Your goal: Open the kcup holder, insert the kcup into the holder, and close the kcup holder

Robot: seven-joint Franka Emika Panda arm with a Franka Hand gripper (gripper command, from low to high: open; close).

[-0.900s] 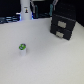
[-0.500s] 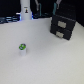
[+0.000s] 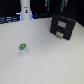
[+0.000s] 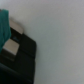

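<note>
**Kcup alone on the table, holder shut at the back**

Nearest, the kcup [image 3: 22, 49] stands upright on the white table [image 3: 45, 60]. Far behind, toward the exterior view's right, sits the kcup holder [image 3: 63, 26], both fronts closed. Gripper's jaw state: cannot tell

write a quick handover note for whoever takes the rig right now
Gripper: at the edge of both views, state unknown.
The kcup stands upright on the white table, toward the exterior view's left, with nothing holding it.
The kcup holder sits at the back on the exterior view's right; both fronts look shut.
Done: nothing visible.
Left: open the holder, insert the kcup, close it.
</note>
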